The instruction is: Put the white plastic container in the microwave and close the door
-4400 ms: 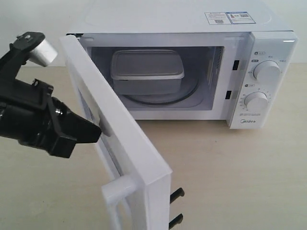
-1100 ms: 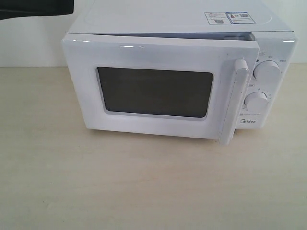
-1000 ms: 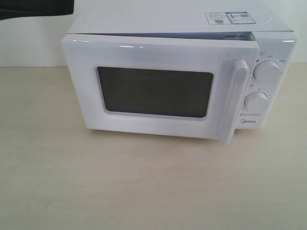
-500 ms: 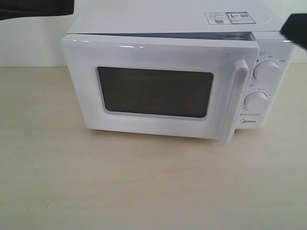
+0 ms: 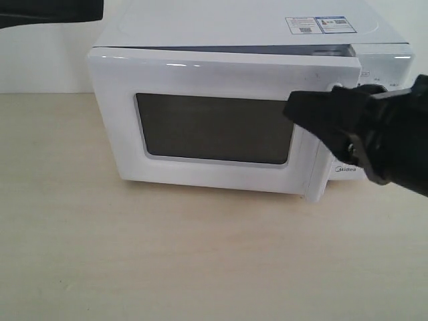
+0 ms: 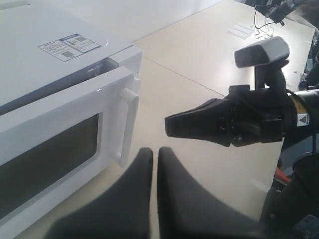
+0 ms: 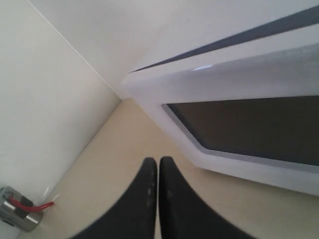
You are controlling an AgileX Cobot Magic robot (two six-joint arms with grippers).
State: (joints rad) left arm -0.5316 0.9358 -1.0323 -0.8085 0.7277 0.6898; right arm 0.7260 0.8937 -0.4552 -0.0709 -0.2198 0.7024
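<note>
Exterior view: the right gripper (image 5: 294, 108), pinched shut and empty, is the nearer one, its tips just short of the slightly ajar door (image 5: 200, 73) beside its upright handle (image 5: 315, 182), with the microwave (image 5: 234, 27) straight ahead and the white plastic container out of sight.

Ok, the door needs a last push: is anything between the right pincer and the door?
Nothing visible does. The right pincer, shut, points at the door near its handle with only open air between them; the door stands slightly ajar.
</note>
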